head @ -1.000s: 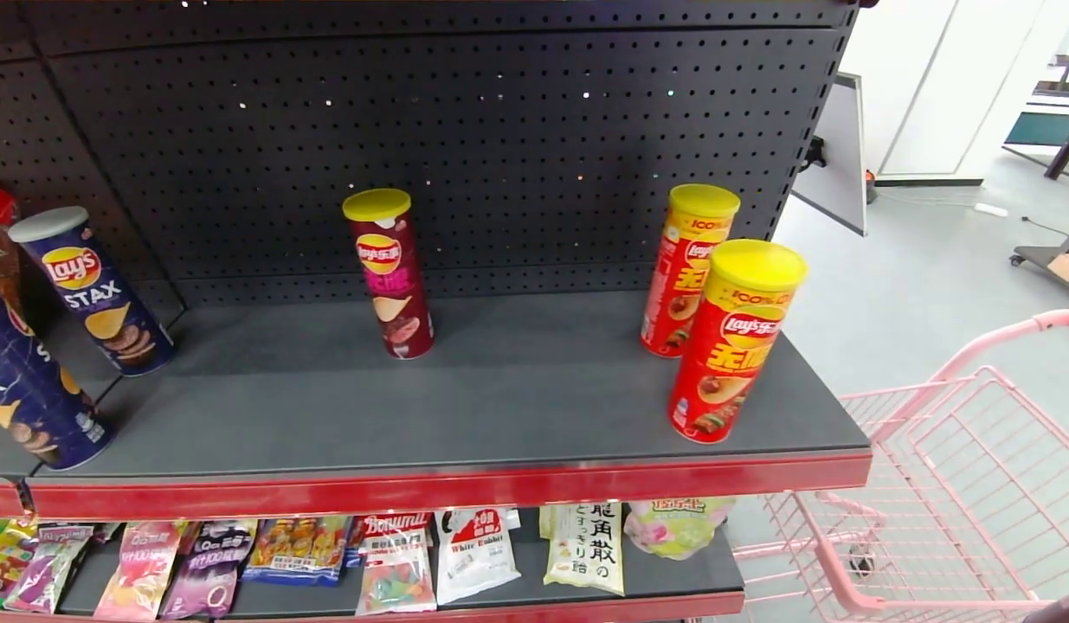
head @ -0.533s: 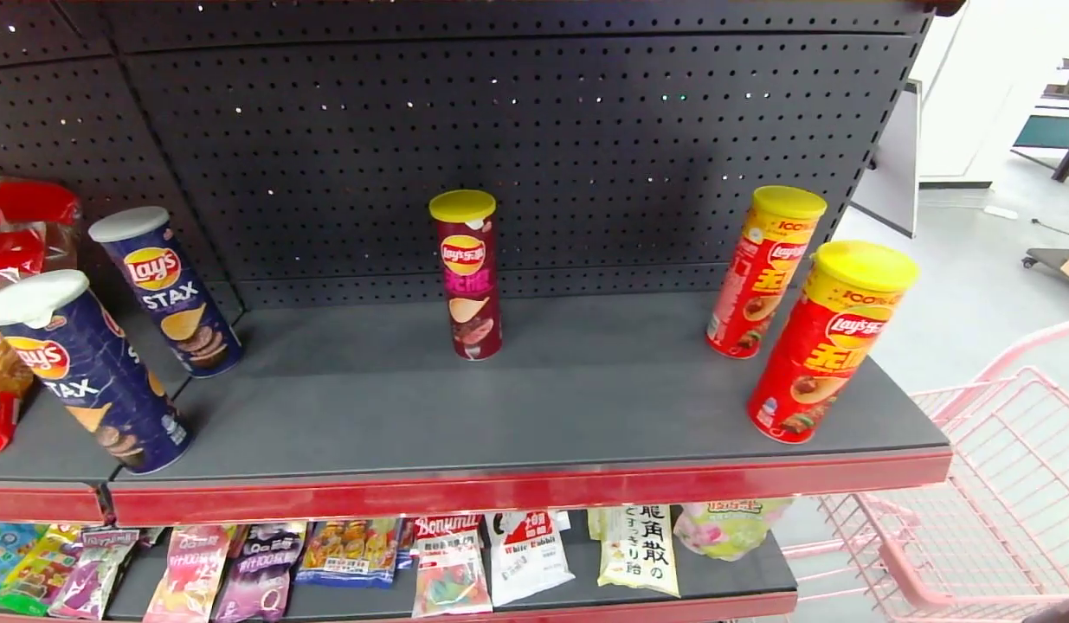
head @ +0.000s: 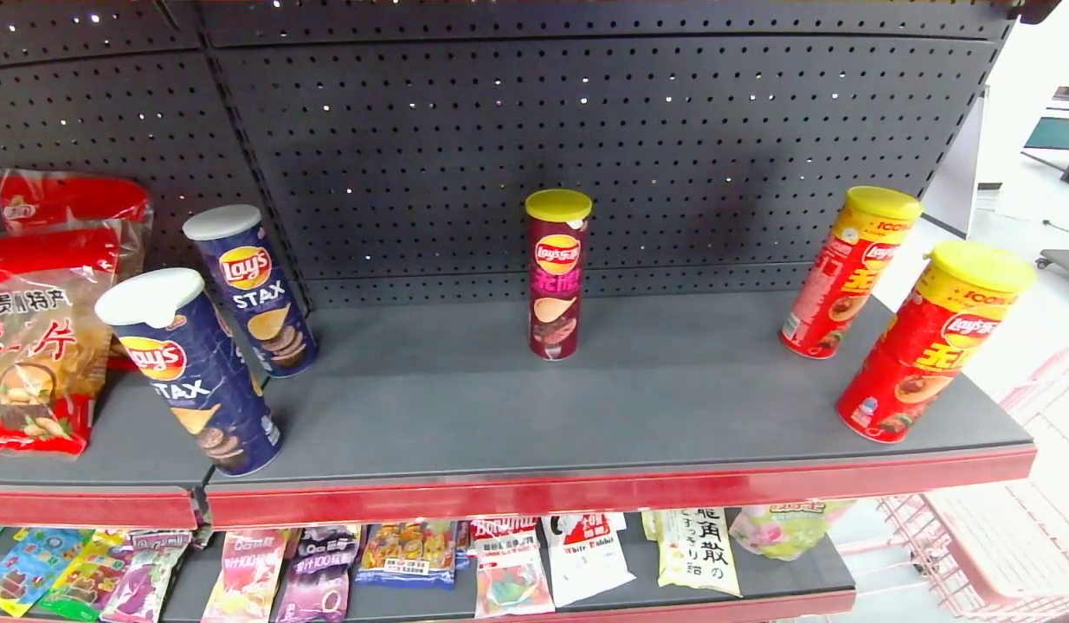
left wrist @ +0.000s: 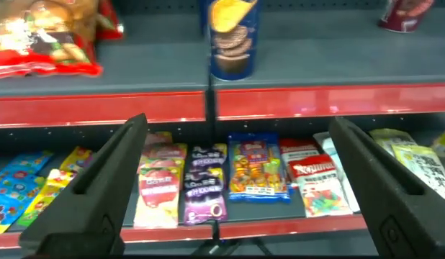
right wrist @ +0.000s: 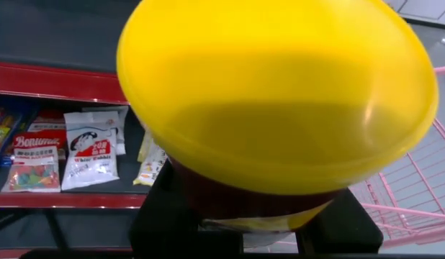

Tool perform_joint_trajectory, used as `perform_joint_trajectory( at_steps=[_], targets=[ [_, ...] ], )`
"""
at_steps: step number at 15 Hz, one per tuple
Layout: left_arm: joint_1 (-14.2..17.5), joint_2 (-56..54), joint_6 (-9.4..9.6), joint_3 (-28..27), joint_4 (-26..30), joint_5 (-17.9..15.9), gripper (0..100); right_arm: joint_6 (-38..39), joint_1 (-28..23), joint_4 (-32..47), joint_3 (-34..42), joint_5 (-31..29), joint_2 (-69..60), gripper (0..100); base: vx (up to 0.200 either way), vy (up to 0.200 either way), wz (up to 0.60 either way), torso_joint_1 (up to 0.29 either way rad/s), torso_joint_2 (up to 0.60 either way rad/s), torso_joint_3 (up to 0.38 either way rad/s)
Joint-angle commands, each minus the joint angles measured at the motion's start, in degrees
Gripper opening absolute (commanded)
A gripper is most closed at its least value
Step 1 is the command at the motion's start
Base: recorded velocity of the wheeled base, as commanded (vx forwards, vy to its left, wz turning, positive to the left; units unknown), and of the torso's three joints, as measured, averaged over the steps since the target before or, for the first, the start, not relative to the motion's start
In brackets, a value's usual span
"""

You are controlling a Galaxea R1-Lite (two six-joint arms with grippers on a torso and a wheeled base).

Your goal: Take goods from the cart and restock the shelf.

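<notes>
On the grey shelf board (head: 638, 407) stand a maroon chip can (head: 556, 277) in the middle, two red cans with yellow lids (head: 846, 272) (head: 928, 342) at the right, and two blue cans (head: 250, 290) (head: 192, 372) at the left. My right gripper (right wrist: 255, 216) is shut on a dark can with a yellow lid (right wrist: 276, 86), held upright close to the camera, its lid reaching above the red shelf edge (right wrist: 57, 79) in the wrist view. My left gripper (left wrist: 230, 216) is open, empty, and faces the lower shelf's snack bags (left wrist: 255, 169).
Red snack bags (head: 41, 337) lie at the shelf's far left. Rows of small packets (head: 508, 567) fill the lower shelf. The pink wire cart (head: 1019, 554) stands at the lower right, beside the shelf's end. Bare board lies between the maroon can and its neighbours.
The head camera has moved left, so the whole picture slid right and the red bags came into view. The cans on the shelf have not moved.
</notes>
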Motion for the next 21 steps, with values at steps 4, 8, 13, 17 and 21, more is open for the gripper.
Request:
perform_joint_trajectory(
  at_steps=[4, 8, 13, 17, 21],
  targets=[
    [0.0, 0.1, 0.06, 0.0, 0.0, -0.1, 100, 0.1, 0.0, 0.0, 0.5, 2.9, -4.6, 0, 0.0, 0.0, 0.0, 0.0, 0.0, 0.0],
    [-0.1, 1.0, 5.59, -0.1, -0.2, -7.7, 100, 0.1, 0.0, -0.7, 3.3, 5.8, -7.6, 0, 0.0, 0.0, 0.0, 0.0, 0.0, 0.0],
    [-0.1, 0.9, 5.42, -0.1, -0.4, -7.8, 100, 0.1, 0.0, -0.2, 4.8, 6.6, -7.6, 0, 0.0, 0.0, 0.0, 0.0, 0.0, 0.0],
    [0.0, 36.6, -9.96, -28.0, -8.6, -1.5, 100, 0.0, 0.0, -0.1, 5.4, 6.6, -7.6, 0, 0.0, 0.0, 0.0, 0.0, 0.0, 0.0],
    [-12.3, 50.5, 6.74, -33.9, -15.1, -16.2, 100, -0.2, 0.1, -0.2, 6.8, 7.4, -7.6, 0, 0.0, 0.0, 0.0, 0.0, 0.0, 0.0]
  ],
)
